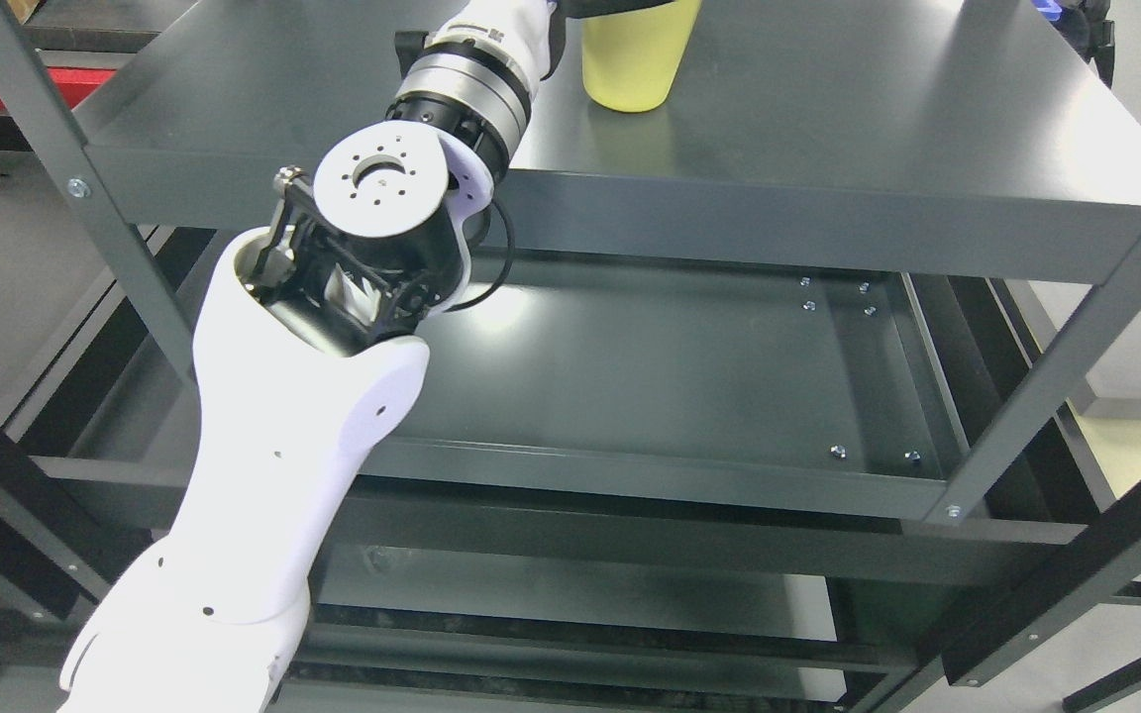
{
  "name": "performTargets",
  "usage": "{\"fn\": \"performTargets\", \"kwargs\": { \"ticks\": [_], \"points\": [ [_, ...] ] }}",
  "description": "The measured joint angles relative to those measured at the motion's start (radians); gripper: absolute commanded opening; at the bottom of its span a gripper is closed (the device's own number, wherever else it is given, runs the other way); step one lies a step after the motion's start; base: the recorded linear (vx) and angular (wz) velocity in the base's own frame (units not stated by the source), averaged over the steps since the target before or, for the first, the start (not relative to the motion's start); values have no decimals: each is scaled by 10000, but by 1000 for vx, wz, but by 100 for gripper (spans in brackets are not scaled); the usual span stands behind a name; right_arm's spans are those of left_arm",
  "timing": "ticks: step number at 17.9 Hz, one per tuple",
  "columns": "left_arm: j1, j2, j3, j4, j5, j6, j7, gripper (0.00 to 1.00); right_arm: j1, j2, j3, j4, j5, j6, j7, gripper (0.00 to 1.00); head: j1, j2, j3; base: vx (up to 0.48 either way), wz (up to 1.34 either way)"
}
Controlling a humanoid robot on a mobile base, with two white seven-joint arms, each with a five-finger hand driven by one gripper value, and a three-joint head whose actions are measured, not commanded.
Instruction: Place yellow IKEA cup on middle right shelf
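Observation:
The yellow cup (636,59) stands upright on the upper dark grey shelf (878,119), at the top middle of the head view; its rim is cut off by the picture's top edge. My left arm (273,446) comes in from the lower left and reaches up over the shelf's front edge to the cup. Only a dark sliver of my left hand (620,6) shows at the cup's top, and its grip is hidden. My right arm is out of view.
A lower shelf (650,366) lies below, with bolts along its right side. Grey uprights stand at the left (55,149) and right (1076,337) front corners. A dark object with a blue part (1076,20) shows at the top right corner.

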Motion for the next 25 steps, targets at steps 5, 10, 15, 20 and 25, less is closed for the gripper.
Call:
{"fn": "performTargets", "kwargs": {
  "ticks": [5,10,15,20,25],
  "points": [
    [28,610,596,-115,0,-1198,-3050,98,0,0,0,0,0,0,0,99,0,0,0,0,0],
    [145,1202,1109,-173,1,-1593,-5778,98,0,0,0,0,0,0,0,99,0,0,0,-4,0],
    [442,1698,1560,-202,256,-1709,-9047,98,0,0,0,0,0,0,0,99,0,0,0,-2,0],
    [1125,2167,1861,-224,1927,-1727,-10745,98,0,0,0,0,0,0,0,99,0,0,0,-12,0],
    [2426,2567,1689,-236,3449,-1742,-11018,98,-1,0,0,0,0,0,0,99,0,-3,0,-15,0]
  ]
}}
